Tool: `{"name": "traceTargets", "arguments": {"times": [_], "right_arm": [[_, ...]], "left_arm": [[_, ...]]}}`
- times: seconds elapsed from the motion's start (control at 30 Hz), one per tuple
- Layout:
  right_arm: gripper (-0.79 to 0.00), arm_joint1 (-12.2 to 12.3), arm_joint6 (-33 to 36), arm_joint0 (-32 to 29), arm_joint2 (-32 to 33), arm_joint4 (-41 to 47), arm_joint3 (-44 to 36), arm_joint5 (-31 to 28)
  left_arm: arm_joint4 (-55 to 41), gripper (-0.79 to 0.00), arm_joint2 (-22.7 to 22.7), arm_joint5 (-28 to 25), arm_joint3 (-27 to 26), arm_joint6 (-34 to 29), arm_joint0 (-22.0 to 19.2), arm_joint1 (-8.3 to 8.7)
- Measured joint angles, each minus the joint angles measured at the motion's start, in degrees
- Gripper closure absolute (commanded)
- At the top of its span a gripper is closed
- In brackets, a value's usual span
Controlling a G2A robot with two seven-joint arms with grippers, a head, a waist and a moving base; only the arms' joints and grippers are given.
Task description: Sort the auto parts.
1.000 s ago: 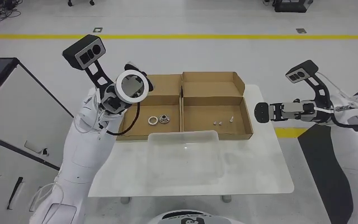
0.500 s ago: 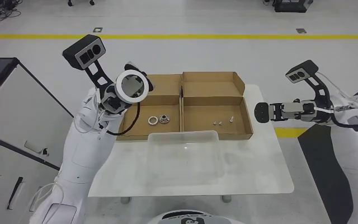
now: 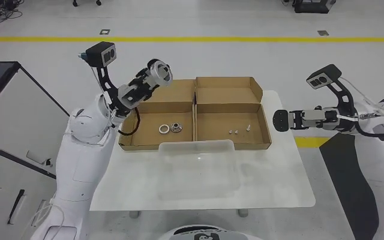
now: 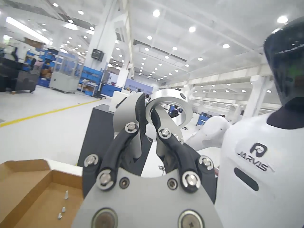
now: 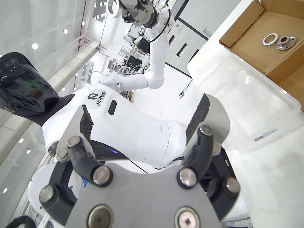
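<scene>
High near the cardboard box [image 3: 144, 135], the left pincer [image 4: 149, 116] pinches a metal ring [image 4: 171, 97] by its wall.

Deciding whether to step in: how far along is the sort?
Done: a ring and a flange lie in the left box, screws in the right box. In hand: the left gripper is shut on a second ring, up near the left box's far side. Left: setting it down; the bin looks empty, so this may be the last. The right gripper is open, at the table's edge.
</scene>
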Motion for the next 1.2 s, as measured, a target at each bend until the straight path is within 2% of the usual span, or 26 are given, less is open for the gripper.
{"name": "traceTargets", "arguments": {"times": [0.2, 0.3, 0.4, 0.53, 0.73, 0.9, 1.03, 1.2], "right_arm": [[-0.785, 0.0, 0.0, 0.0, 0.0, 0.0, 0.0, 0.0], [-0.785, 0.0, 0.0, 0.0, 0.0, 0.0, 0.0, 0.0], [-0.785, 0.0, 0.0, 0.0, 0.0, 0.0, 0.0, 0.0], [-0.785, 0.0, 0.0, 0.0, 0.0, 0.0, 0.0, 0.0], [-0.785, 0.0, 0.0, 0.0, 0.0, 0.0, 0.0, 0.0], [-0.785, 0.0, 0.0, 0.0, 0.0, 0.0, 0.0, 0.0], [-0.785, 0.0, 0.0, 0.0, 0.0, 0.0, 0.0, 0.0], [-0.785, 0.0, 0.0, 0.0, 0.0, 0.0, 0.0, 0.0]], "left_arm": [[16.7, 0.0, -2.5, 12.0, 1.0, -3.6, -2.1, 1.12], [28.3, 0.0, -2.9, 14.9, -0.8, -8.0, -2.4, 1.91], [35.7, 0.0, -3.1, 14.5, -2.1, -12.5, -2.3, 2.59], [40.0, 0.0, -3.5, 14.9, -2.0, -17.9, -2.4, 3.36], [49.4, 0.0, -1.3, 13.5, -1.1, -23.1, -5.3, 4.16], [56.8, 0.0, 3.0, 11.6, 3.1, -24.8, -9.8, 4.29], [59.8, 0.0, 6.9, 9.6, 8.4, -28.9, -13.9, 4.23], [58.3, 0.0, 12.6, 8.3, 14.2, -34.4, -18.0, 4.07]]}}
